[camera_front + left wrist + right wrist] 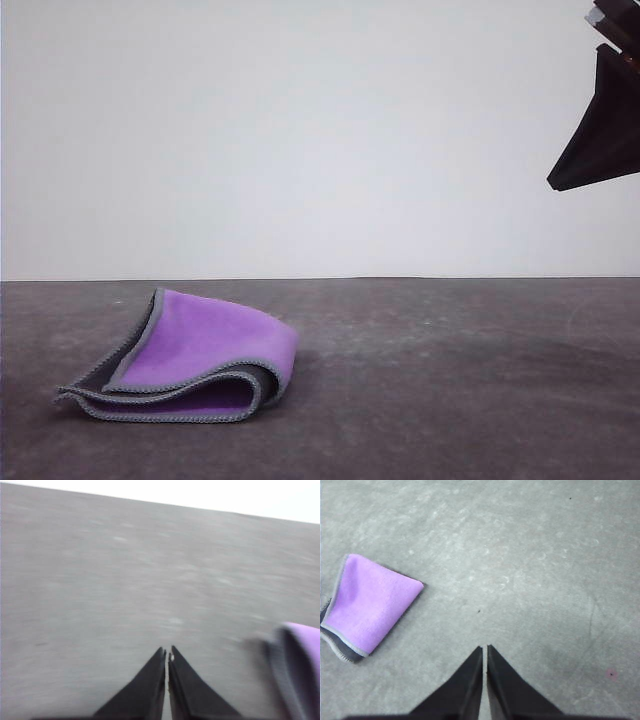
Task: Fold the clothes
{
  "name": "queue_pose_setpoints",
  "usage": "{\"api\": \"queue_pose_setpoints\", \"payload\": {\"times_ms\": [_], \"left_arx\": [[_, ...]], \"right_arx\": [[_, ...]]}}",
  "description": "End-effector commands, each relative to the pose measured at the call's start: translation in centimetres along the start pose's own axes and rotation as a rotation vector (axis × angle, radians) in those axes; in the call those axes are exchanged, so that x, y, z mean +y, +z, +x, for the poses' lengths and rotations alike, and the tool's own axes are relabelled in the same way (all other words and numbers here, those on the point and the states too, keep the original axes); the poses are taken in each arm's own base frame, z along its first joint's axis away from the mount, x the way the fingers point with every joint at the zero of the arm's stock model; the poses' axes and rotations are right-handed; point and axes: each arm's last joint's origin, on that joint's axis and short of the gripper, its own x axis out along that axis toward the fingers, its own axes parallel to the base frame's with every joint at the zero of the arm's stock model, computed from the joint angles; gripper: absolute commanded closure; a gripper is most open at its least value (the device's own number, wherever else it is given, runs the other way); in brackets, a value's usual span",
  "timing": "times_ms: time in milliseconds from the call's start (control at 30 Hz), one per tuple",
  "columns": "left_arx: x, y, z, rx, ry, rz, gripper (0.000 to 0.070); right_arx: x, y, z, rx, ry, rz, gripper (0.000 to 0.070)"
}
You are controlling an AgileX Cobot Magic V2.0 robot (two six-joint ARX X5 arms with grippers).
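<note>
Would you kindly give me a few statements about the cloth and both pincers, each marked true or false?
1. The cloth lies folded on the table, purple face up. True.
2. The right pincer is clamped on the cloth. False: it is shut on nothing, apart from the cloth.
3. The left pincer is shut and empty. True.
4. The cloth is spread flat in one layer. False: several layers are stacked.

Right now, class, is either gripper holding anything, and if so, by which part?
Nothing is held. The left gripper and right gripper are both shut on nothing above the table. The folded cloth lies on the table, untouched.
</note>
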Motion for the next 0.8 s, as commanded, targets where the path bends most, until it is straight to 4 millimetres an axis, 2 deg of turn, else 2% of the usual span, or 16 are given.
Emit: {"api": "queue_pose_setpoints", "payload": {"times_ms": [0,167,767], "left_arx": [[0.2,-0.6,0.08,-0.003,0.027,0.009,0.07],[0.45,-0.35,-0.07,-0.047,0.118,0.035,0.07],[0.45,-0.37,-0.07,-0.045,0.12,0.032,0.07]], "right_arx": [[0.07,0.25,0.09,-0.007,0.006,0.0,0.0688],[0.08,0.34,0.08,-0.016,0.007,-0.003,0.0688],[0.08,0.41,0.08,-0.023,0.007,-0.006,0.0688]]}}
